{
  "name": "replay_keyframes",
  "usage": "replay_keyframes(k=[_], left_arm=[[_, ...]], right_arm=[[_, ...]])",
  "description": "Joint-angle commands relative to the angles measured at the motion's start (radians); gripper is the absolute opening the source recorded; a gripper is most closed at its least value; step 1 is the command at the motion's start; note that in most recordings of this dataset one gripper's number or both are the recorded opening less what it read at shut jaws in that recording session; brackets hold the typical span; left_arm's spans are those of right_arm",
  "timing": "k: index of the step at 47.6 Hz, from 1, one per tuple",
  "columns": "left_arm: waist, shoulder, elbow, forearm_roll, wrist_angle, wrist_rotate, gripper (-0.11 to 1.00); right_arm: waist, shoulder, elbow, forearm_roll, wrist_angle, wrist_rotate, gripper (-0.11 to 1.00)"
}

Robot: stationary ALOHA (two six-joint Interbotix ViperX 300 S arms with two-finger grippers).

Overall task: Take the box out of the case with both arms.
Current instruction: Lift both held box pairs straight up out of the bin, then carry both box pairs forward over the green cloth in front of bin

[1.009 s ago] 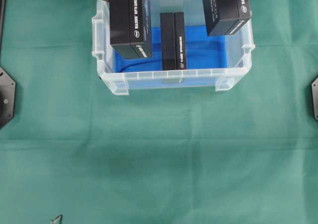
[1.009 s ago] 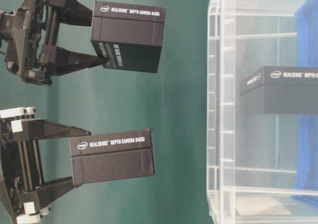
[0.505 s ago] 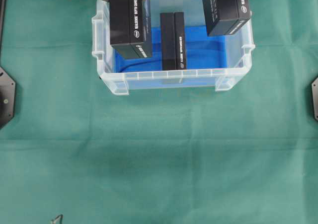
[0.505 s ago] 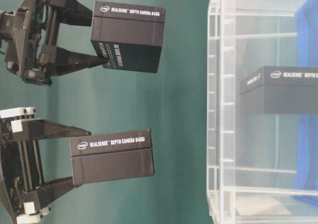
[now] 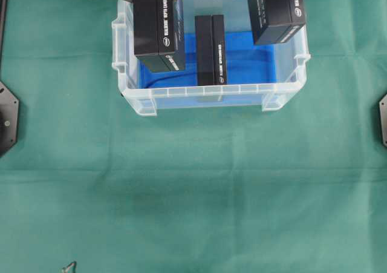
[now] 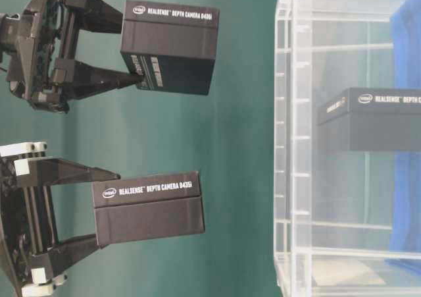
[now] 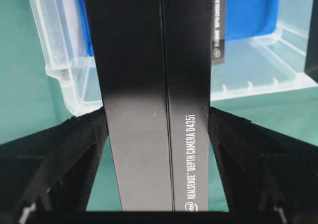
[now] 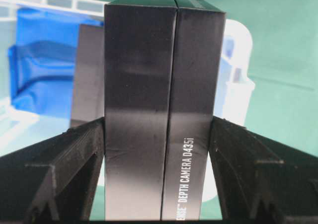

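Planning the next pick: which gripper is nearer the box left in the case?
Left, narrowly. The left gripper and right gripper each hold a box above the case, flanking the remaining box.

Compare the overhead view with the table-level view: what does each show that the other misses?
Only the overhead view shows the green cloth spread in front of the case and the case's whole outline, with the blue lining under the third box.

Only the table-level view shows the right gripper and the left gripper, each clamping a box from both sides, clear of the case's rim.

Both show the right box, the left box, and the third box resting inside the case.
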Motion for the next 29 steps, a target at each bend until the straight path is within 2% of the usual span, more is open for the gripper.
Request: replay_keyframes(k=[1,9,13,22,29], left_arm=[[-0.021,-0.020,-0.029,0.003,-0.003,-0.003,0.64],[-0.077,-0.025,-0.029,0.003,0.000,-0.017,0.64],[-0.114,-0.026,-0.026,0.003,0.003,-0.046,0.64],[-0.212,-0.025,-0.017,0.012,0.026,-0.163,0.64],[-0.301,-0.021,-0.014,0.012,0.026,-0.272,0.64]], right_arm=[[0.018,-0.040,-0.029,-0.002,0.015,0.008,0.65],[0.078,-0.040,-0.035,-0.002,0.020,0.064,0.65],[0.118,-0.040,-0.035,-0.003,0.021,0.095,0.65],[0.227,-0.040,-0.035,-0.009,0.040,0.149,0.65],[0.325,-0.038,-0.035,-0.026,0.077,0.219,0.65]])
